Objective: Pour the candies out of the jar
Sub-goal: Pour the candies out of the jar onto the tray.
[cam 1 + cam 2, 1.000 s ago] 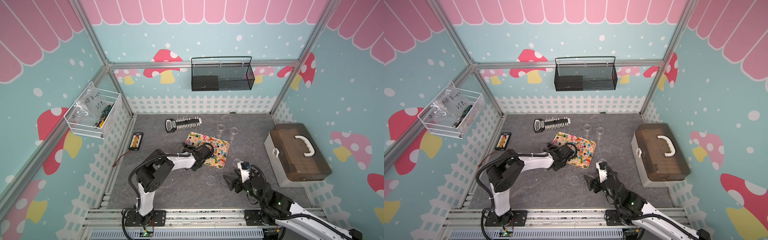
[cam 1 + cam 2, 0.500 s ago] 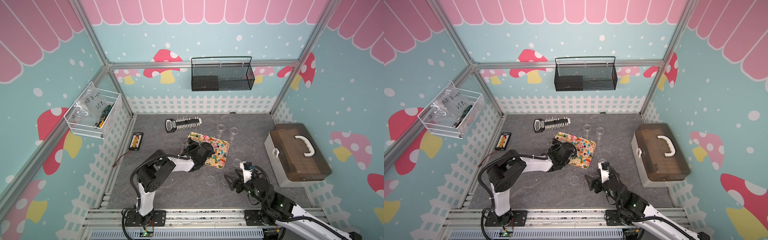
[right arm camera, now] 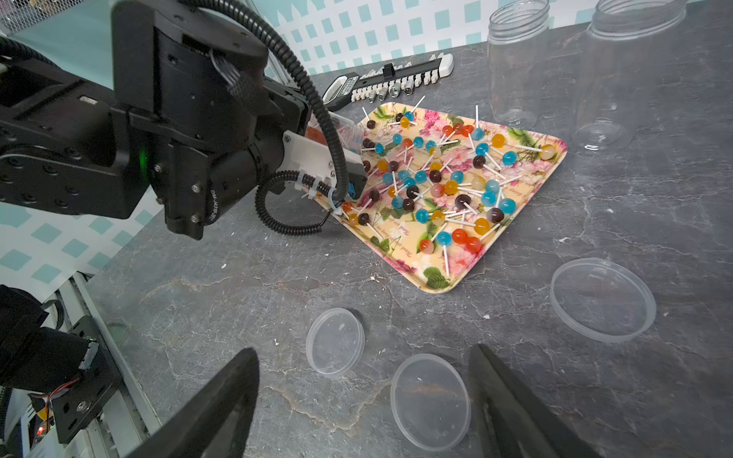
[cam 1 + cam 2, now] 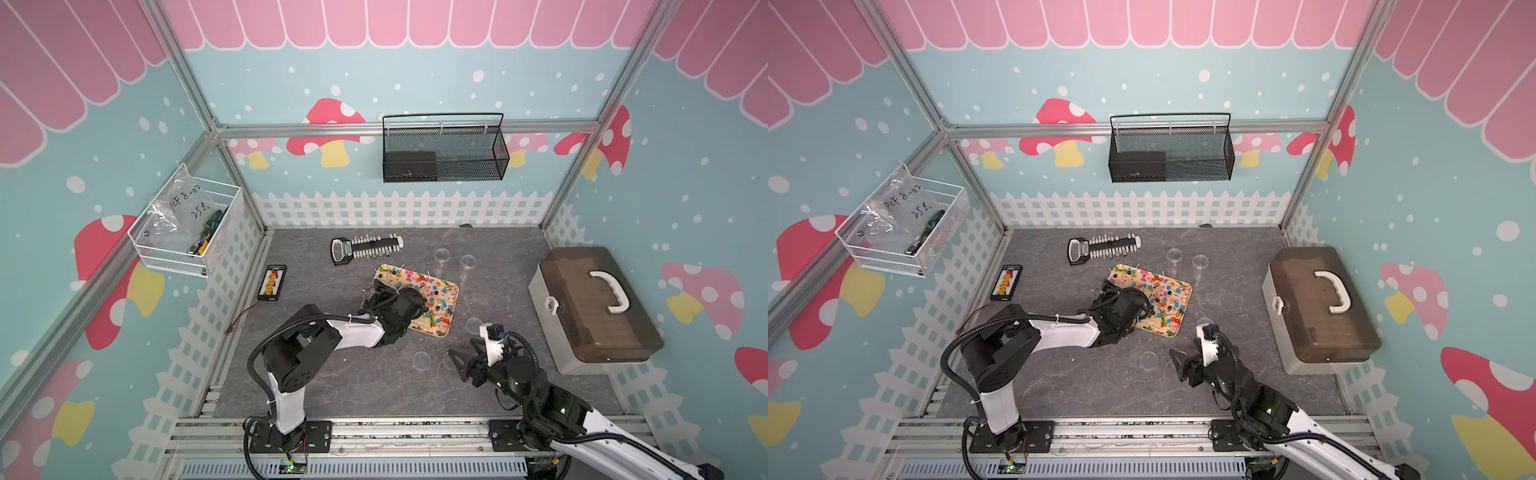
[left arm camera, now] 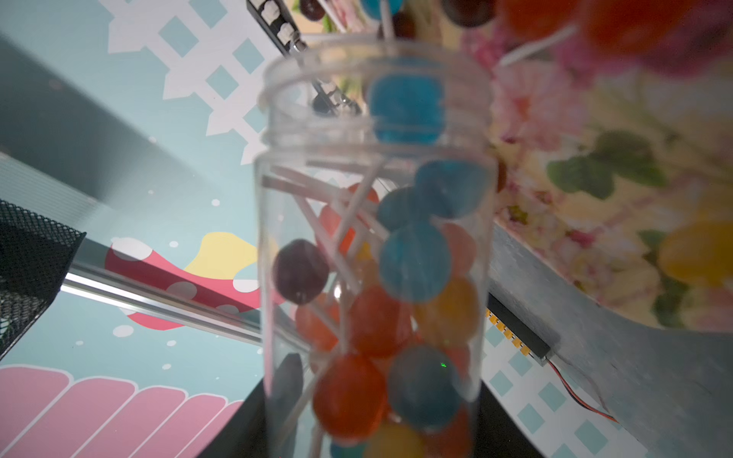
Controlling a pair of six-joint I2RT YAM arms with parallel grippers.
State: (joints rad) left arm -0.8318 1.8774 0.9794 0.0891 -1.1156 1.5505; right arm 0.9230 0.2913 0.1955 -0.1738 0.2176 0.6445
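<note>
**Worktop**: grey, stone-patterned. It carries every item listed below.

**Left arm**: reaches from the near edge to the middle of the worktop, forearm low and wrist rolled over. The left hand is clenched around the jar.

**Right arm**: crouched low by the near edge, right of centre. The right hand is released, jaws wide and empty, hovering above the loose lids and taking no part in the pour.

**Tray**: floral, lying mid-worktop, slightly toward the far edge.

**Empty jars, two**: clear and upright, just beyond the tray toward the far edge.

**Jar**: clear, lid off, tipped over in the left hand. Its mouth is at the tray's side nearest the worktop's left edge.

**Lids, three**: clear, lying flat between the tray and the near edge.

**Candies**: dozens lie scattered over the tray. A good cluster sits inside the jar, sticks crossed, with one blue head at the neck.

**Status**: the pour is judged under way but unfinished. The tangled sticks may call for a steeper tilt or a shake.
</note>
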